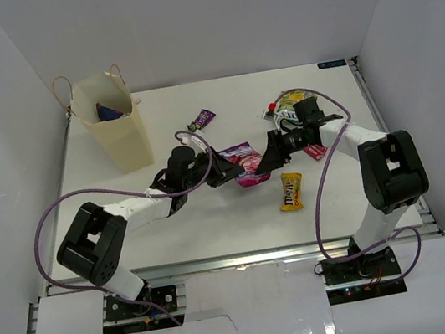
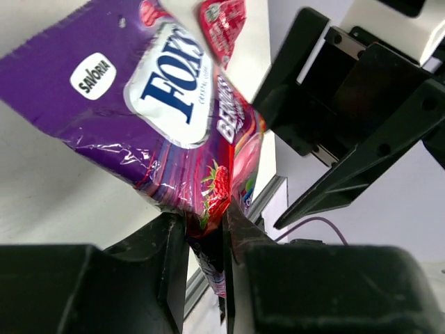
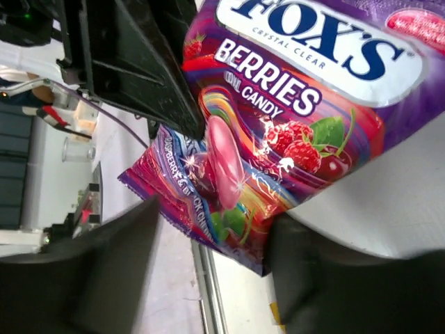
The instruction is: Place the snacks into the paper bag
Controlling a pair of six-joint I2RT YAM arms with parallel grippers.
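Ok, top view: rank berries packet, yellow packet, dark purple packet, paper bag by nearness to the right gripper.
1. berries packet, at the right gripper
2. yellow packet, nearer side
3. dark purple packet, back left
4. paper bag, far left

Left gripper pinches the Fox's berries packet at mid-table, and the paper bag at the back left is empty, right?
Not empty: the top external view shows a dark packet inside the paper bag. The left gripper does pinch the Fox's packet.
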